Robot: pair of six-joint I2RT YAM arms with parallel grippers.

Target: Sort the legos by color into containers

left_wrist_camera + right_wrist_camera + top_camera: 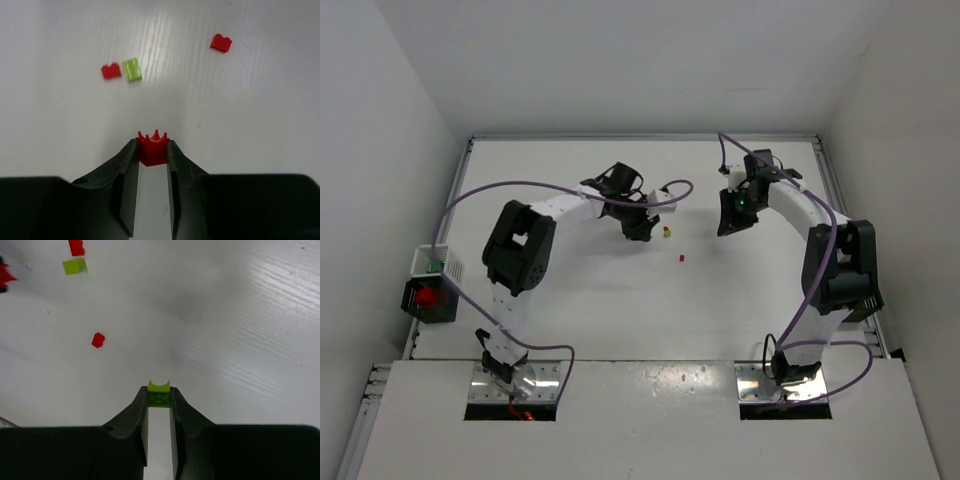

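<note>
the left gripper is clenched on a small red plastic brick. the brick is pinched between the two black fingers, and its studded end pokes out past their tips. whether it is lifted off the white desk cannot be told. ahead of the gripper, a loose red brick and a loose lime yellow-green brick lie just beside each other on the desk. whether they touch cannot be told. a lone red brick lies well apart from that pair, towards the right of the left wrist view.

the right gripper is closed on a small lime yellow-green plastic brick, which is held at the very tips of its fingers. in the right wrist view the lone red brick is seen on the desk to the left, and the loose pair lies near the top left corner.

from above, both grippers are seen over the middle of the desk, well apart from each other. the left gripper is just beside the loose pair, and the lone red brick lies between the two grippers, nearer the arm bases. a small white ribbed-walled container stands at the left edge of the desk, with something green showing inside. a dark open box with something red inside stands just in front of it.
</note>
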